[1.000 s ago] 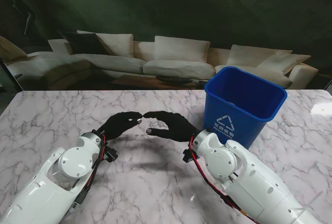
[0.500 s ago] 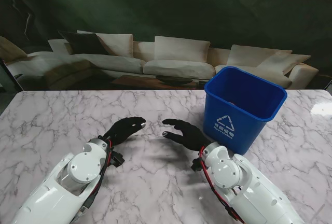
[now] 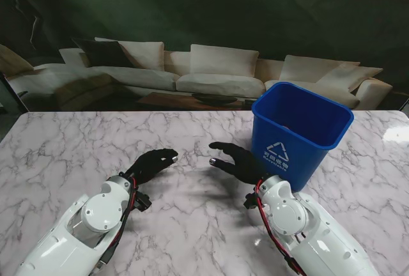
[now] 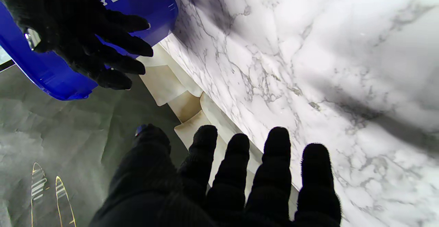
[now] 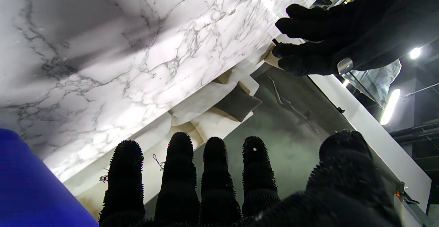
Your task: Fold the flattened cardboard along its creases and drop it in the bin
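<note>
The blue bin (image 3: 300,132) stands upright on the right of the marble table (image 3: 70,142), its mouth open; nothing can be made out inside it. No cardboard shows in any view. My left hand (image 3: 153,163), in a black glove, hovers near the table's middle with fingers spread and nothing in it. My right hand (image 3: 235,160) is also open and empty, just left of the bin's wall. A gap of bare marble lies between the two hands. The left wrist view shows my left hand (image 4: 236,182), the right hand (image 4: 79,45) and the bin (image 4: 51,72). The right wrist view shows my right hand (image 5: 212,186) and the left hand (image 5: 343,45).
Beyond the table's far edge hangs a backdrop picturing a cream sofa (image 3: 217,71). The bin (image 5: 31,186) stands close beside my right hand. My white forearms (image 3: 96,218) rise from the near corners.
The hands, whose fingertips nearly touched a second ago, have drawn apart. The right hand has shifted right toward the bin, and both arms have pulled back a little.
</note>
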Robot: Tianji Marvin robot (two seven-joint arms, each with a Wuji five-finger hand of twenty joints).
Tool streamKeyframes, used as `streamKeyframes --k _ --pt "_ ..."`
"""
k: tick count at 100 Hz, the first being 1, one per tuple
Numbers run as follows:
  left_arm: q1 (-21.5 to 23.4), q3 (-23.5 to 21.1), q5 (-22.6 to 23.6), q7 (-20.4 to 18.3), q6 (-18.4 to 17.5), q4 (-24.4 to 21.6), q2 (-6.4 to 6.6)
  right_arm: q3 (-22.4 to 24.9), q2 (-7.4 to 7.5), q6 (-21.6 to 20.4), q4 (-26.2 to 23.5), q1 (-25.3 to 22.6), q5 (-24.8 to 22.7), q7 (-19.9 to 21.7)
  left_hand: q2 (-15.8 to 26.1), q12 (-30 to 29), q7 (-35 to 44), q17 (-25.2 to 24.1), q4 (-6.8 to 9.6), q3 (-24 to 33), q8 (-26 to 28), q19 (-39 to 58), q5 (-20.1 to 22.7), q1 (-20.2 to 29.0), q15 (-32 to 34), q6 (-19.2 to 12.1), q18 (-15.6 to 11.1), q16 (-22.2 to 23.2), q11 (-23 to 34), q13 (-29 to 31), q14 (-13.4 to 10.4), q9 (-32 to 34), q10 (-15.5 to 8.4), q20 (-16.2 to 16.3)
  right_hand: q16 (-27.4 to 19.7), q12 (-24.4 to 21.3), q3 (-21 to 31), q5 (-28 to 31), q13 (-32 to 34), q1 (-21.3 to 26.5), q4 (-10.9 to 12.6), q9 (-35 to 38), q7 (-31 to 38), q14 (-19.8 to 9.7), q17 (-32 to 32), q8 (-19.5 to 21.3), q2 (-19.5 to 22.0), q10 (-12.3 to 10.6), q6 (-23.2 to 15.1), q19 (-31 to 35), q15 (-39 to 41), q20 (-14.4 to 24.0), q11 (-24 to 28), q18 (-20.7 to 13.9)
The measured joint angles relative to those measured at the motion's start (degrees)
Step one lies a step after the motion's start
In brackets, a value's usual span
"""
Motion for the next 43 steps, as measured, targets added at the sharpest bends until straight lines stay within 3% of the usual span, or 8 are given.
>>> streamKeyframes --k 43 --pt "0.3 -0.6 0.4 0.2 -0.8 0.0 0.14 0.8 0.32 -1.2 -0.3 -0.8 0.8 -0.6 0.6 0.0 0.0 0.0 0.00 0.0 0.0 0.0 0.0 0.0 0.0 0.0 0.0 0.0 0.0 0.0 0.0 0.0 0.0 0.0 0.0 0.0 0.0 0.6 0.0 0.0 0.0 0.7 0.8 -0.1 0.2 0.0 0.0 -0.5 0.0 0.0 0.0 0.0 0.1 0.0"
